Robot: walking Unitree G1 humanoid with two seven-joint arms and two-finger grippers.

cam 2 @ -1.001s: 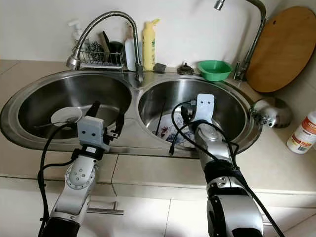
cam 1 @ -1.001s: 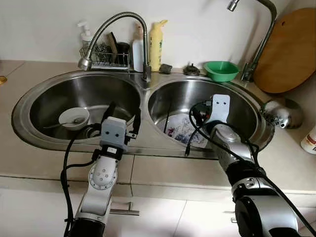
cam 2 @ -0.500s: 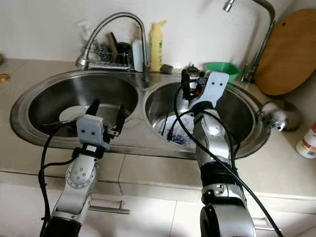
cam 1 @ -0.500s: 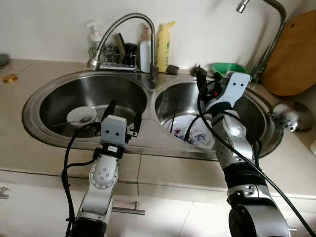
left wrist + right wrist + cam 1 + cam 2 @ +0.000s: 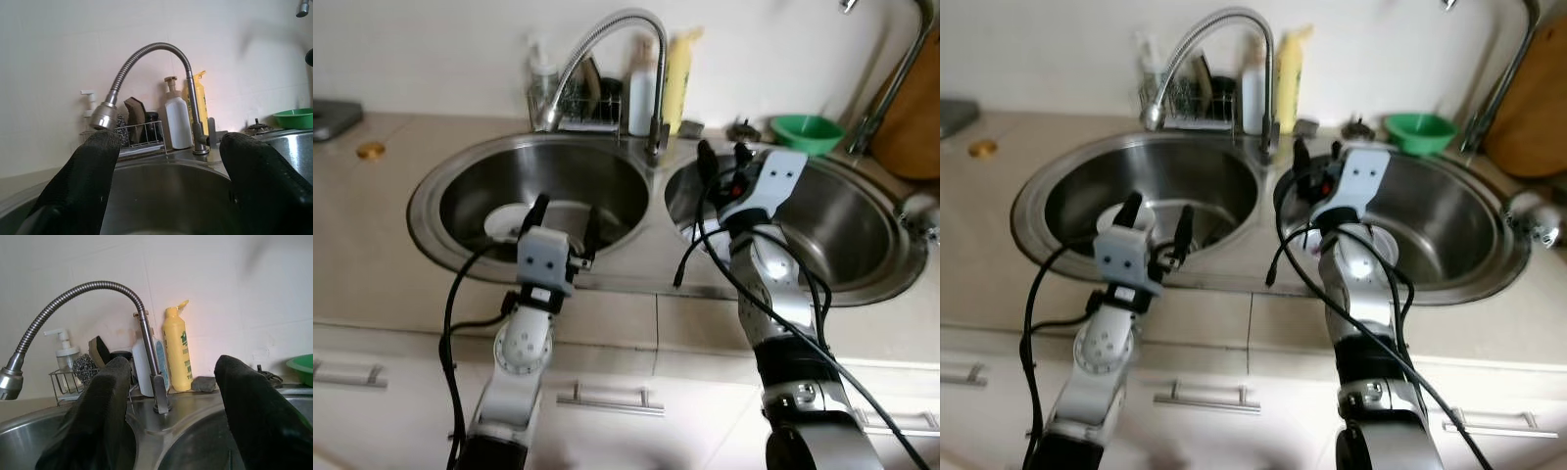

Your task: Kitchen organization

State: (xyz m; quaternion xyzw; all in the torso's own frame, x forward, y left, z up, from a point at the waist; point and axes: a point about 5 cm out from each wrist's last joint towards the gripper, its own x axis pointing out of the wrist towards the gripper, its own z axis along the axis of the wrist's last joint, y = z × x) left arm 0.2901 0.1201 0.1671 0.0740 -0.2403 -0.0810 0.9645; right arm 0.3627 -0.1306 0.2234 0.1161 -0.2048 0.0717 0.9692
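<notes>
Hovering left gripper (image 5: 564, 213): jaws apart, over left basin (image 5: 597, 181)
Right gripper (image 5: 720, 162): jaws apart, above right basin (image 5: 847, 220)

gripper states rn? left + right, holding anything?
Left gripper: open, holding nothing, over the left sink basin.
Right gripper: open, holding nothing, over the right sink basin.

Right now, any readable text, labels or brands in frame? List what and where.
Yellow bottle: dark characters printed on its front, too small and blurred to read.
White bottle beside the faucet: a blue label patch, no legible text.
Pump dispenser and green bowl: no text visible.
Nothing else in frame carries readable words, numbers or signs.
</notes>
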